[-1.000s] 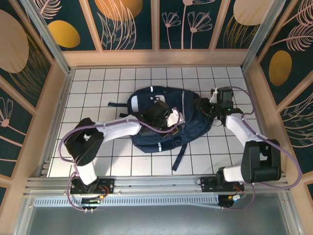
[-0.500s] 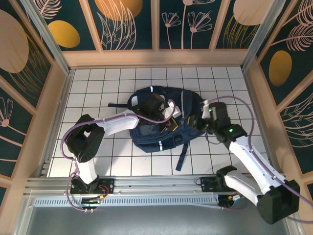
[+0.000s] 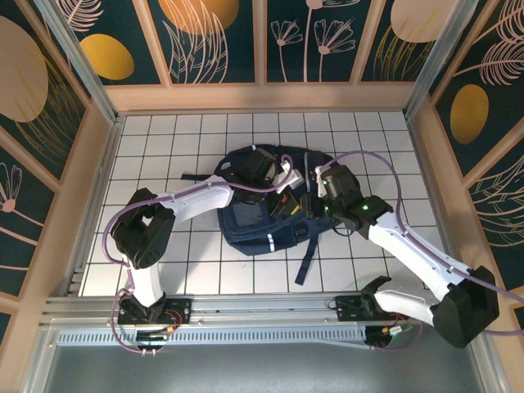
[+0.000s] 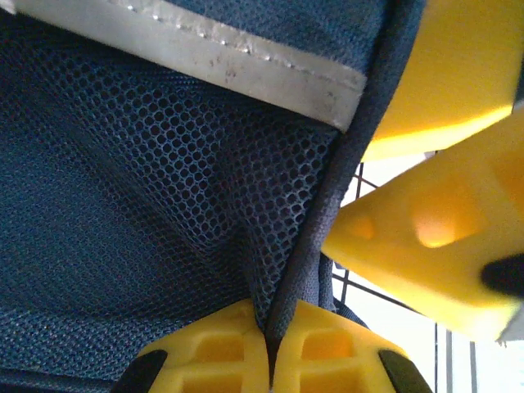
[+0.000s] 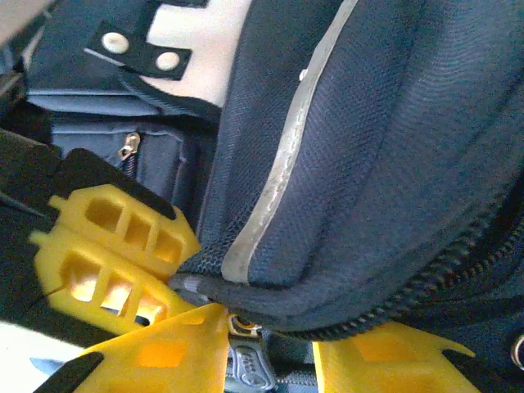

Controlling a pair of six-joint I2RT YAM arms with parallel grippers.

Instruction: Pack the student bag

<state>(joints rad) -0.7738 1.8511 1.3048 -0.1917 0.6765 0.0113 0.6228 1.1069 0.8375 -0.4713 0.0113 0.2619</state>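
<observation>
The student bag (image 3: 255, 228) lies about the middle of the tabletop (image 3: 164, 139), clear of every edge, one black strap (image 3: 303, 262) trailing toward the near edge. The left gripper (image 4: 270, 356) is clamped tight on a dark piped seam of the bag, beside its blue mesh panel (image 4: 147, 213) (a pale trim strip (image 4: 205, 41) runs just above). The right gripper (image 5: 266, 352) sits just beside it at the bag's zipped rim, fingers part-way apart, a zip pull (image 5: 244, 370) in the gap, nothing pinched that I can see.
</observation>
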